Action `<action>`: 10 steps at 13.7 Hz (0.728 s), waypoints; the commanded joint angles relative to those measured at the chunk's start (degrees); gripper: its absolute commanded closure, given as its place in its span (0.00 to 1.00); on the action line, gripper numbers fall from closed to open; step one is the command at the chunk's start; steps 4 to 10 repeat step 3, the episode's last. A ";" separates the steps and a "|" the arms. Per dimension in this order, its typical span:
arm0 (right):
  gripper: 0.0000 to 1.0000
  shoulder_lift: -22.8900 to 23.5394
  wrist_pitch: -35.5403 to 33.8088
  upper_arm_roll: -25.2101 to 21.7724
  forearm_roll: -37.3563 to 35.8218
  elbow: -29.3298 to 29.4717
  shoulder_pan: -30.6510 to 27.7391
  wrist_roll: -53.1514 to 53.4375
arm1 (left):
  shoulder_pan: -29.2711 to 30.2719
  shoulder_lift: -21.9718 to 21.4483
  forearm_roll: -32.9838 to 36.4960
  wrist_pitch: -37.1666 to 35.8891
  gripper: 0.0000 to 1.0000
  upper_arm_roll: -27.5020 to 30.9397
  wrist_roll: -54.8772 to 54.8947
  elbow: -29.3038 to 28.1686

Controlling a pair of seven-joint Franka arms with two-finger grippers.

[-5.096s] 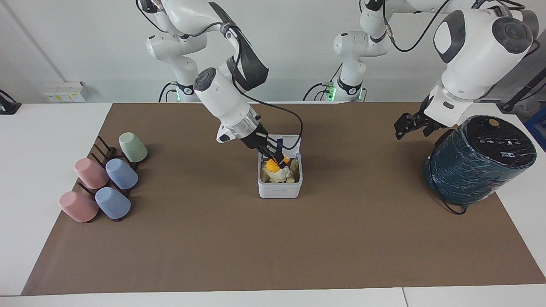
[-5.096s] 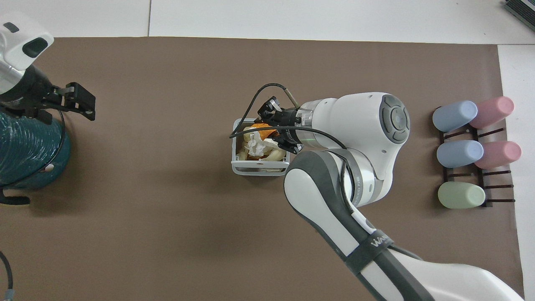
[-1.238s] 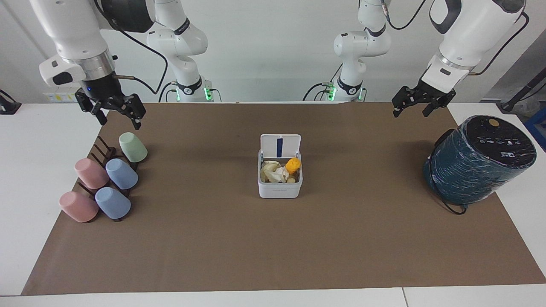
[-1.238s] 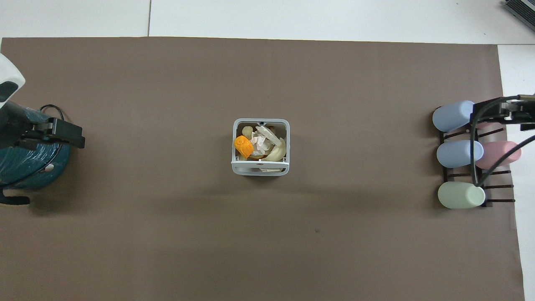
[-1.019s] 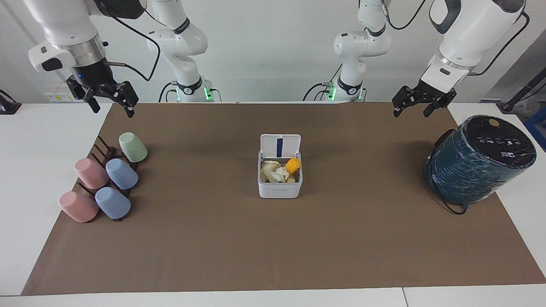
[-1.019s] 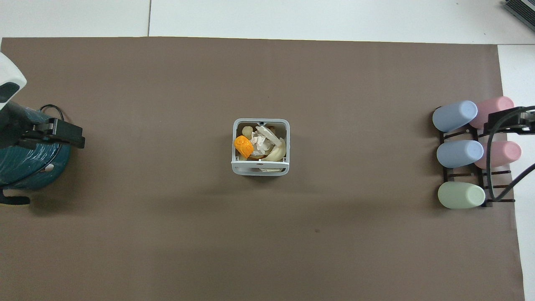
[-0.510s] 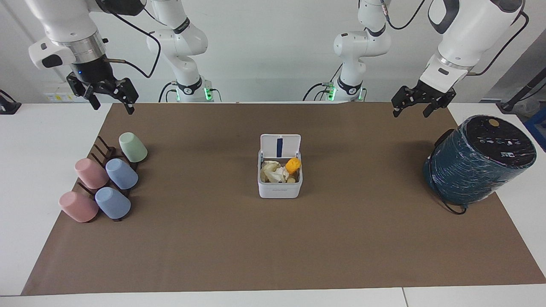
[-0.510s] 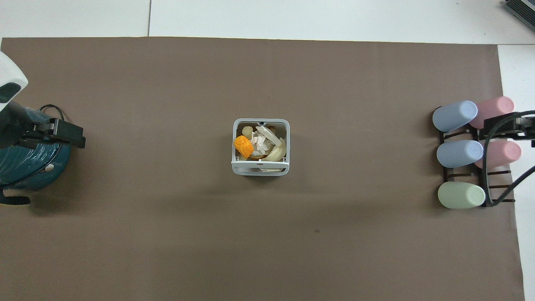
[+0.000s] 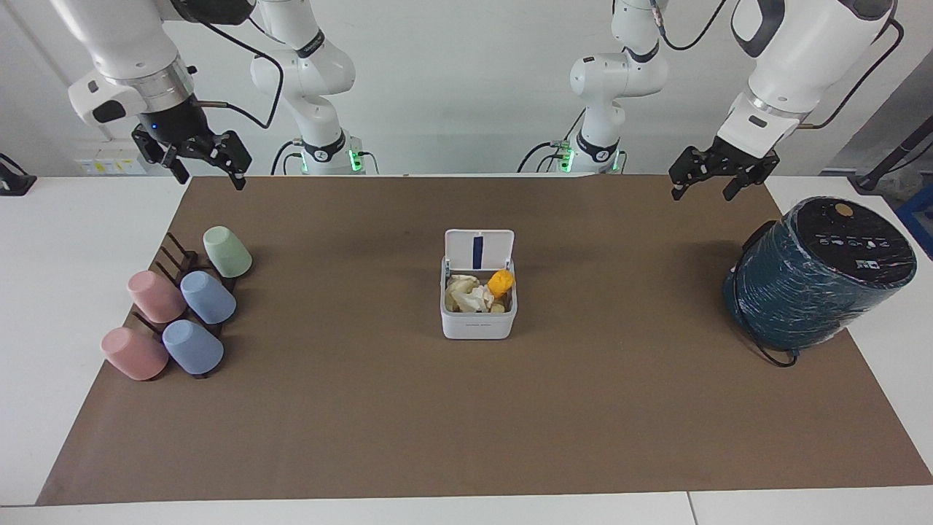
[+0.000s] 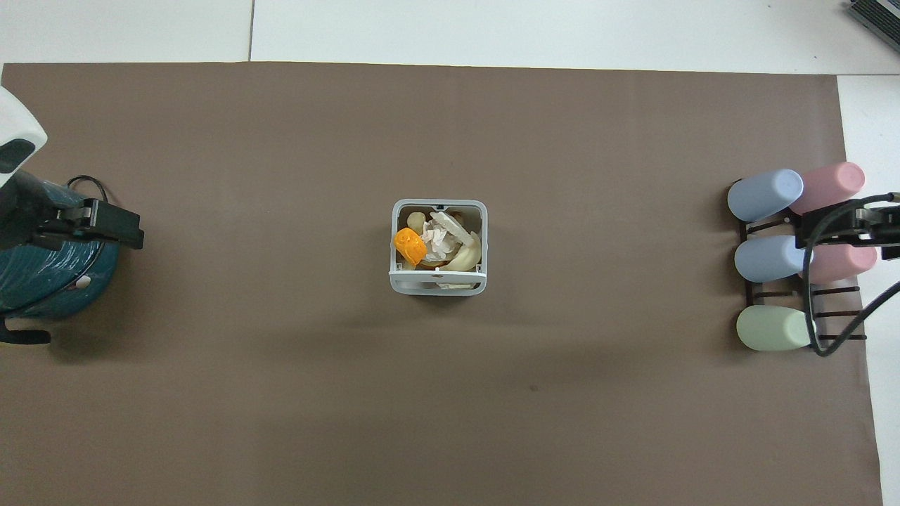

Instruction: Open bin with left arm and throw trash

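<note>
Bin (image 9: pixel 478 315), small, white and square, at the middle of the brown mat (image 9: pixel 466 408); its hinged lid (image 9: pixel 479 249) stands upright on the side nearer the robots, showing a blue strip; trash (image 10: pixel 437 241) lies inside, comprising an orange-yellow chunk (image 9: pixel 500 281), a crumpled white tissue (image 9: pixel 477 297) and pale scraps (image 9: pixel 459 289). Left gripper (image 9: pixel 716 179) raised over the mat's edge nearest the robots, toward the left arm's end of the table, fingers spread apart and holding nothing; in the overhead view the same gripper (image 10: pixel 105 226) shows partly over the dark-teal wrapped cylinder (image 9: pixel 818 271), which stands upright at that end of the mat. Right gripper (image 9: pixel 204 168), under a black wrist, raised over the cup rack at the right arm's end, fingers likewise apart and empty; its cable (image 10: pixel 819 295) hangs across the cup rack (image 9: pixel 169 271) in the overhead view. Rack holds five pastel cups upside down: one green (image 9: pixel 227 251), two blue (image 9: pixel 208 297), two pink (image 9: pixel 156 296).
</note>
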 commanded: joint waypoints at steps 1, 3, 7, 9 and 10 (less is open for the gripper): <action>0.00 -0.89 -0.13 0.22 0.86 -0.53 -0.23 0.65 | -0.11 -1.29 0.94 0.87 0.00 -0.06 0.61 -1.29; 0.00 -0.89 -0.05 0.31 0.94 -0.53 -0.23 0.91 | -0.11 -1.29 0.94 0.87 0.00 -0.06 0.70 -1.29; 0.00 -0.89 -0.05 0.31 0.94 -0.53 -0.23 0.91 | -0.11 -1.29 0.94 0.87 0.00 -0.06 0.70 -1.29; 0.00 -0.89 -0.05 0.31 0.94 -0.53 -0.23 0.91 | -0.11 -1.29 0.94 0.87 0.00 -0.06 0.70 -1.29; 0.00 -0.89 -0.05 0.31 0.94 -0.53 -0.23 0.91 | -0.11 -1.29 0.94 0.87 0.00 -0.06 0.70 -1.29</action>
